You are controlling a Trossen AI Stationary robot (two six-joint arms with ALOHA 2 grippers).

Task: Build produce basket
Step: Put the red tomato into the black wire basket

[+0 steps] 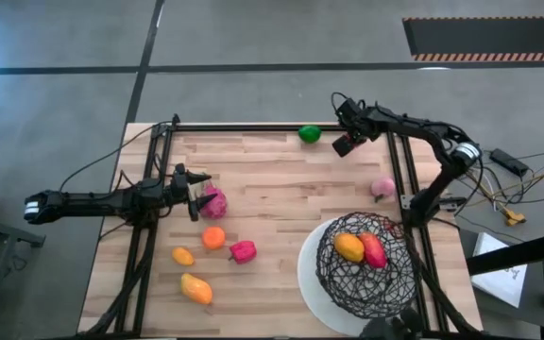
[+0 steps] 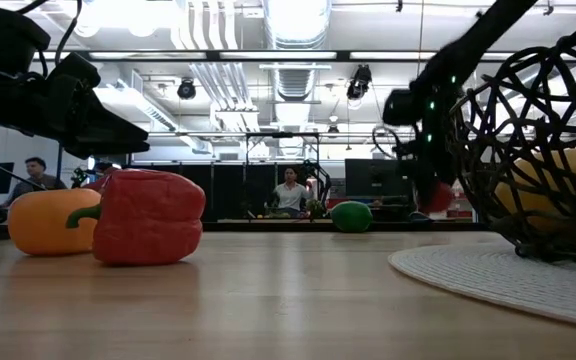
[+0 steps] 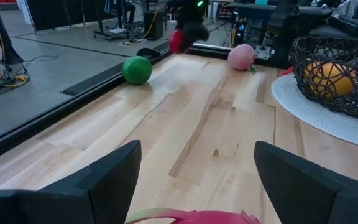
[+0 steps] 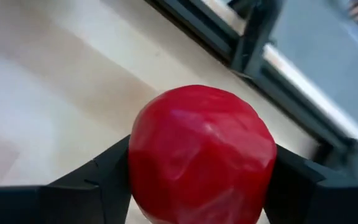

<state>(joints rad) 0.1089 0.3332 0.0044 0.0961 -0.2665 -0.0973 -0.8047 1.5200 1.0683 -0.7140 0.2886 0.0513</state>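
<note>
The black wire basket [image 1: 366, 274] stands on a white round base near the table's near right corner, with a yellow-orange piece [image 1: 349, 247] and a red piece [image 1: 374, 251] inside. My right gripper [image 1: 346, 144] is at the far edge, beside a green ball [image 1: 310, 134], shut on a red round fruit [image 4: 201, 155]. My left gripper [image 1: 195, 200] is well above the table at the left side and open. Its fingers [image 3: 98, 180] are above a magenta piece [image 1: 214, 201]; whether they touch it does not show. Several more pieces lie on the wood near it. My right gripper pinches the red round fruit [image 4: 166, 143] between its two fingers [image 4: 98, 177], one on each opposite side. In the low view the fingers point down, and the fruit [image 2: 436, 195] hangs below them, seemingly clear of the table.
An orange piece [image 1: 214, 237], a magenta pepper [image 1: 243, 251] and two yellow-orange pieces [image 1: 183, 255] [image 1: 196, 287] lie near the left front. A pale pink piece [image 1: 382, 187] lies by the right rail. Black frame rails [image 1: 253, 127] border the table. People sit beyond the table.
</note>
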